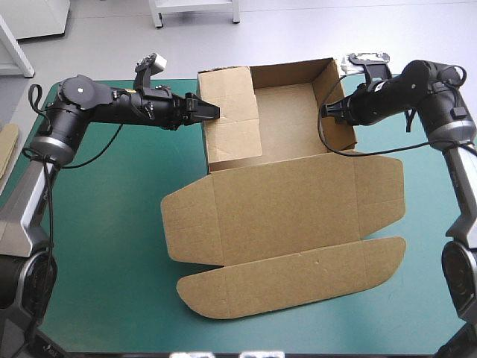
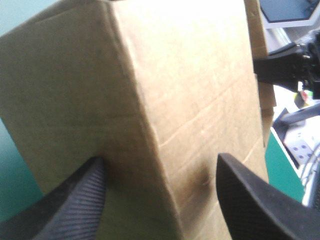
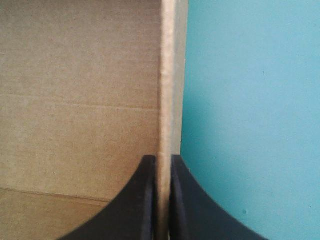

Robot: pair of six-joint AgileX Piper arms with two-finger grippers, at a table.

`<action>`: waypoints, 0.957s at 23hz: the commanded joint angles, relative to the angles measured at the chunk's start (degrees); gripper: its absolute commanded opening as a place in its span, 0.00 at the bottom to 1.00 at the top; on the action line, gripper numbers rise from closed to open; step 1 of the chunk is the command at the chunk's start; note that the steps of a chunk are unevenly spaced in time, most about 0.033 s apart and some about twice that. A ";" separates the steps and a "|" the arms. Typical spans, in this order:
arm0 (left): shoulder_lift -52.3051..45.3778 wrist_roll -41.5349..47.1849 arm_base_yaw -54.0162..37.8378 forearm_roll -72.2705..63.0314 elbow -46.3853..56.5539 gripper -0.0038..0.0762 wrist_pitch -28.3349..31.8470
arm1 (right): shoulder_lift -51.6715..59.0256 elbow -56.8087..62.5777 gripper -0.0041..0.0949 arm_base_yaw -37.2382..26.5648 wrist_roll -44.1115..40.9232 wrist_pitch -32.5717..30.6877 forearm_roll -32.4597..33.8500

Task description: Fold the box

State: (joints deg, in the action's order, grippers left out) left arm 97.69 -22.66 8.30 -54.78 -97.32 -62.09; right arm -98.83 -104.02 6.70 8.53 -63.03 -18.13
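**A:** Box (image 1: pixel 287 112), location?
**B:** Centre of the table (image 1: pixel 104 224), running from the far edge toward the near one. The tray part is at the far edge. The lid (image 1: pixel 287 201) lies flat, toward the near edge.
**A:** Handling, as judged?
**B:** Light board. Stiff across a panel and weak at the score lines, so it should hinge there and nowhere else. Matte, probably not slippery. The thin edges would likely crush under a hard pinch.
**A:** Where to hold?
**B:** A wall's free upper edge, mid-span, away from the creases. The right gripper (image 3: pixel 162 159) does just that: fingers all but together, clamped on the right wall (image 1: pixel 328 78). Left gripper (image 2: pixel 160 161): fingers apart, with the left panel (image 1: pixel 232 112) straight ahead of them, leaning in over the tray.
**A:** Are the left fingers touching the board?
**B:** Cannot tell. Close against it, at least.
**A:** Hidden?
**B:** The tray floor under the left panel, and any tuck slots or tabs there. The right wrist view gives only the wall and the teal-green cover (image 3: pixel 250 100). A strip of more board (image 1: pixel 7 149) at the table's left edge is cut off.
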 commanded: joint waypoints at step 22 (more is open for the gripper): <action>-2.89 33.83 11.35 36.71 -3.07 0.39 12.47 | 2.68 -1.81 0.03 7.14 -6.03 3.96 4.52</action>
State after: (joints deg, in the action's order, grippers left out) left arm 97.69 10.80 19.20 -15.40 -98.38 -52.53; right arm -98.95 -104.02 13.36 2.48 -61.55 -11.21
